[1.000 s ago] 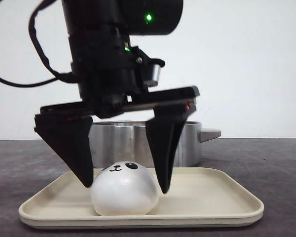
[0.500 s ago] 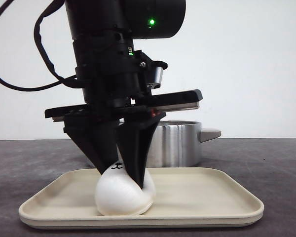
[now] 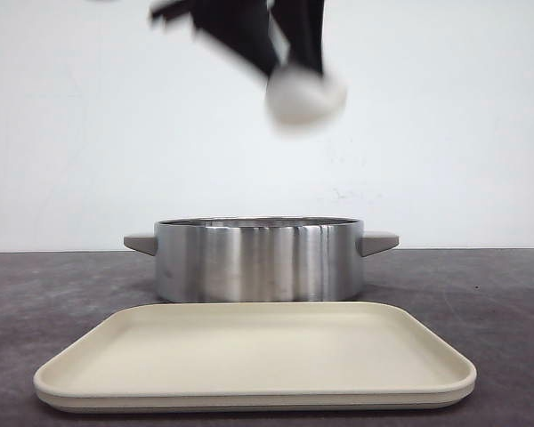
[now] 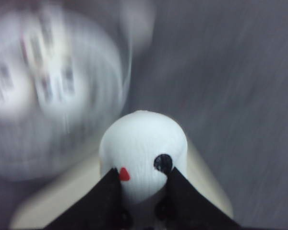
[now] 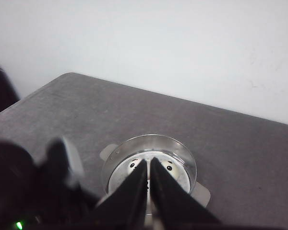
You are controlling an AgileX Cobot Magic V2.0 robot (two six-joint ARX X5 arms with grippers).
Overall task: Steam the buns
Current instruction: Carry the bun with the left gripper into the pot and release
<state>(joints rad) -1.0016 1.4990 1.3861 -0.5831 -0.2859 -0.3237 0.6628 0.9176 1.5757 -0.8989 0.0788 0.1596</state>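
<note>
Left gripper [image 3: 294, 62] is now up at 12 o'clock in the front view, fingers clamped tight on the sides of a bun [image 3: 305, 96]. A second ago it was straddling that bun on the tray, jaws wide; half a second ago it had closed on it. So the pick is done and the lift is underway (heavy motion blur, fast move). Left wrist view confirms: bun [image 4: 142, 151] pinched between both black fingers [image 4: 105, 191], one eye spot showing, nothing slipping that I can see.

Tray [image 3: 249, 378] at 6 o'clock is bare now. Steamer pot [image 3: 260, 259] sits just behind it, centre frame; bun hangs above its right half, well clear of the rim.

Right gripper [image 5: 149, 184]: fingers nearly together, holding nothing, held high and back from the pot [image 5: 151, 165]. Dark eye marks inside suggest buns [image 5: 151, 168] already in there; count unclear.

Judgement: this looks like the last bun off the tray. Remaining step is carry over the pot, lower, release.
</note>
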